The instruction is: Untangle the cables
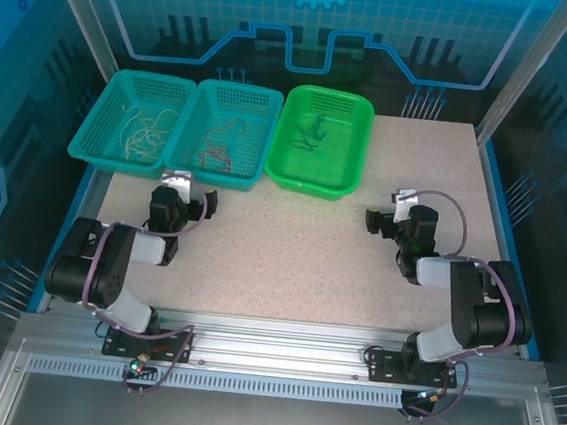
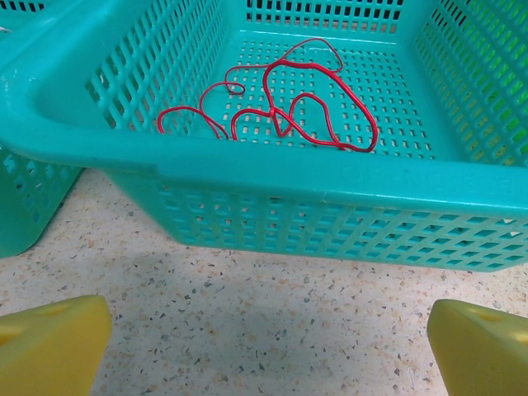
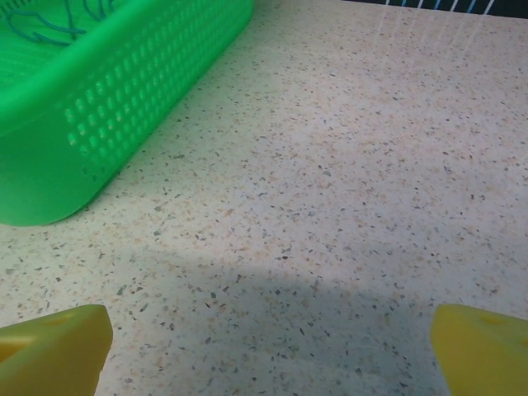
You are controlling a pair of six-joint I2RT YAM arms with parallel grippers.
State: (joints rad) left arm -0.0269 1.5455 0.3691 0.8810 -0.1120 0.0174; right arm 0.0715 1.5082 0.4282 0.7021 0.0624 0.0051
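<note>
Both the left fingers (image 2: 51, 345) and right fingers (image 3: 51, 351) stand spread wide.

Left basket (image 1: 118, 159), middle basket (image 1: 212, 175) and right basket (image 1: 311, 186) sit side by side on the table (image 1: 289, 263), cables (image 1: 218, 146) inside each.

**Teal, green and yellow on speckled beige**

The table (image 3: 346, 165) is beige, flecked with dark and orange specks. The left teal basket (image 1: 88, 131), with grid-like perforations, holds whitish cables (image 1: 141, 128). The middle teal basket (image 2: 247, 157) holds a red cable (image 2: 273, 110). The bright green basket (image 3: 99, 115) holds dark green cables (image 1: 314, 135). The left gripper (image 2: 264, 346) and right gripper (image 3: 264, 351) have yellow fingertips.
</note>
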